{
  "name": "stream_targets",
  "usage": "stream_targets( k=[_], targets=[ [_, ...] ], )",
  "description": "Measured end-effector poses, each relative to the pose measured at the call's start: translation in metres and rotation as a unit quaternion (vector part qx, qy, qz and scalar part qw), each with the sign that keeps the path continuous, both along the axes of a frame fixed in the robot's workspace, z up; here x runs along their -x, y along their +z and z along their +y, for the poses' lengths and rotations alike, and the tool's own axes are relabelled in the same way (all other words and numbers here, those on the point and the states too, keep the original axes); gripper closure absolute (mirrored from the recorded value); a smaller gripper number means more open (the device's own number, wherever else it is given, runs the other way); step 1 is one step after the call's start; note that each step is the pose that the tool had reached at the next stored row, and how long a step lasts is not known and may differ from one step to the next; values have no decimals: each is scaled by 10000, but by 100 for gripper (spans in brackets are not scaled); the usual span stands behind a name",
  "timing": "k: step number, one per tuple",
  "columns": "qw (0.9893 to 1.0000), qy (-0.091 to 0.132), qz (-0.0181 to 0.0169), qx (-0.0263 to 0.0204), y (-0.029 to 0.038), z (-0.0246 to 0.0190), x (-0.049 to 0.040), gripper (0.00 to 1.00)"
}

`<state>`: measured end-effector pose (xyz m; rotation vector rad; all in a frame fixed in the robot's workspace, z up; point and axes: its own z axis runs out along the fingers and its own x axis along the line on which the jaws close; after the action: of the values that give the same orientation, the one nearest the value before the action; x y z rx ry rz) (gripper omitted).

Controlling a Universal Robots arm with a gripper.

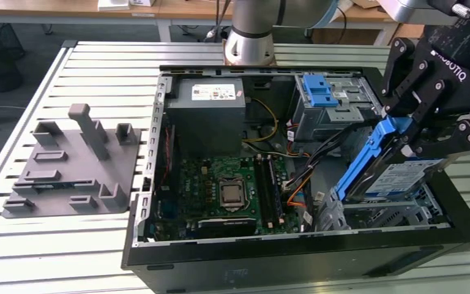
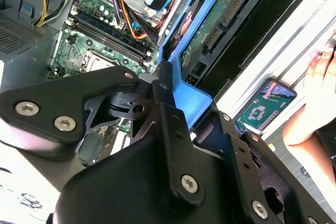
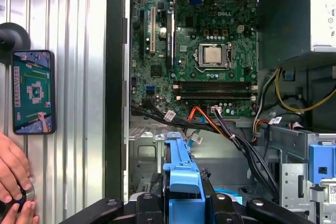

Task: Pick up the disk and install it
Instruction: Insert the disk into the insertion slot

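the gripper (image 1: 421,130) squeezes the disk (image 1: 396,177), which leans into the open computer case (image 1: 300,257); its top hides behind the gripper.

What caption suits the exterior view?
Gripper holds the disk, tilted, over the open computer case.

I look into an open black metal computer case (image 1: 300,260) lying on a white slatted metal table (image 1: 80,245). A green motherboard (image 1: 218,190) covers the case's floor, with a square silver processor socket (image 1: 232,193) near its middle. A large grey power-supply box (image 1: 206,116) sits against the case's far wall. A blue ridged plastic latch (image 1: 320,92) sits along that same wall, toward the exterior view's right. Outside the case, on the exterior view's left, stands a grey plastic fixture with upright pegs (image 1: 68,165). A black phone with a lit green screen (image 3: 32,92) lies just beside the case's outer wall.
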<state>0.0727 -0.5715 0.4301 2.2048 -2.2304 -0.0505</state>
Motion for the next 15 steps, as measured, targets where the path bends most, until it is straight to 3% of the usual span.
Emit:
stream_targets(
  k=[9,12,13,15],
  targets=[
    [10000,0,0,0,-3,0,0,64],
    [10000,0,0,1,-2,0,0,57],
    [10000,0,0,-2,-5,0,0,50],
    [10000,0,0,-2,-16,0,0,50]
  ],
)
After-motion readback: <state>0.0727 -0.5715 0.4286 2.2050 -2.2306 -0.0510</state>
